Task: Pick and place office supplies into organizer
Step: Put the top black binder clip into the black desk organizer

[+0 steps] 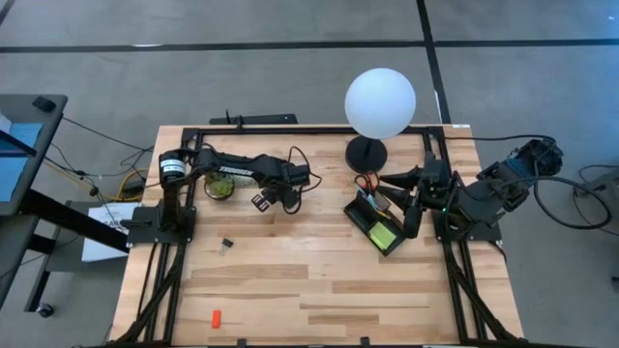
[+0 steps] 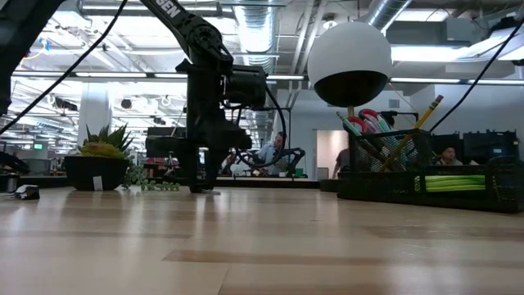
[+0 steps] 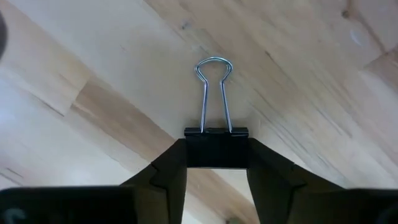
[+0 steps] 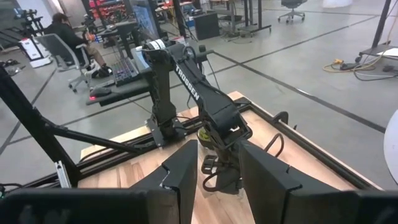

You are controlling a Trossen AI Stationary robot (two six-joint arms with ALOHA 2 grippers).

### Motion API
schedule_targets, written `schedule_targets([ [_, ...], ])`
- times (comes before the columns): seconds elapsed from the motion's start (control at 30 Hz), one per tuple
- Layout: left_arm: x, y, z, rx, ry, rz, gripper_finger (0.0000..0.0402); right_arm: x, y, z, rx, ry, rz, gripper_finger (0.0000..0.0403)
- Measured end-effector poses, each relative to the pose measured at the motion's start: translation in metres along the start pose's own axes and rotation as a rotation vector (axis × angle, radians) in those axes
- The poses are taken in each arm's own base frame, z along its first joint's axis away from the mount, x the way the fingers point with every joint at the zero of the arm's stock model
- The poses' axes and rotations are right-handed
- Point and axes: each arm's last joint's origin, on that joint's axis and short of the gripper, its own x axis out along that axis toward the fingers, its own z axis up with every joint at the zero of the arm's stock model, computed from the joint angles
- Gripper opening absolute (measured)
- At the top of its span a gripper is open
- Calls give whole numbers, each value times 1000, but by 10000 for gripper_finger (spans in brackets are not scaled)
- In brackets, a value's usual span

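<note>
Two arms: both dark; the left arm reaches over the table [image 1: 290, 280] middle, the right arm waits beside the organizer [image 1: 375, 224].
Lamp: one white globe lamp [image 1: 380, 102], just behind the organizer.
Organizer: one black tray, right side of the table; the low view shows pens and a pencil [image 2: 428, 111] upright in it; the high view shows a green sticky-note pad [image 1: 383, 234] inside.
Plant: one small potted plant [image 1: 221, 188], near the left arm.
Left gripper [image 3: 216, 168]: its wrist view shows the fingers part open at a black binder clip [image 3: 216, 138], wire handles pointing forward.
Right gripper [image 4: 217, 171]: fingers apart, holding nothing.
Loose items: one black clip [image 1: 227, 244], one red-orange piece [image 1: 216, 317] on the table.
</note>
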Motion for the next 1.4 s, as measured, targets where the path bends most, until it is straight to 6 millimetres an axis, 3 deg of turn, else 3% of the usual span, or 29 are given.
schedule_targets([
  [0.2,-10,1,14,-168,-36,-6,120,0,0,0,0,0,0,113],
  [0.4,-53,17,49,-413,-285,2,126,0,0,0,0,-1,-1,113],
  [0.6,-99,29,89,-615,-561,129,125,1,-1,1,3,-2,-7,113],
  [0.77,-112,26,117,-766,-775,236,127,0,-2,1,3,-3,-6,113],
  [0.87,-118,27,124,-885,-840,332,127,-1,-1,0,0,0,0,113],
  [0.93,-119,30,124,-954,-882,331,127,-2,0,-1,-8,5,4,113],
  [1.03,-105,35,127,-1069,-888,307,128,-4,1,-2,-16,12,19,113],
  [1.2,-64,35,145,-1131,-839,267,129,-9,4,-5,-38,28,48,113],
  [1.4,-66,34,157,-1200,-904,331,129,-19,5,-5,-37,32,92,113],
])
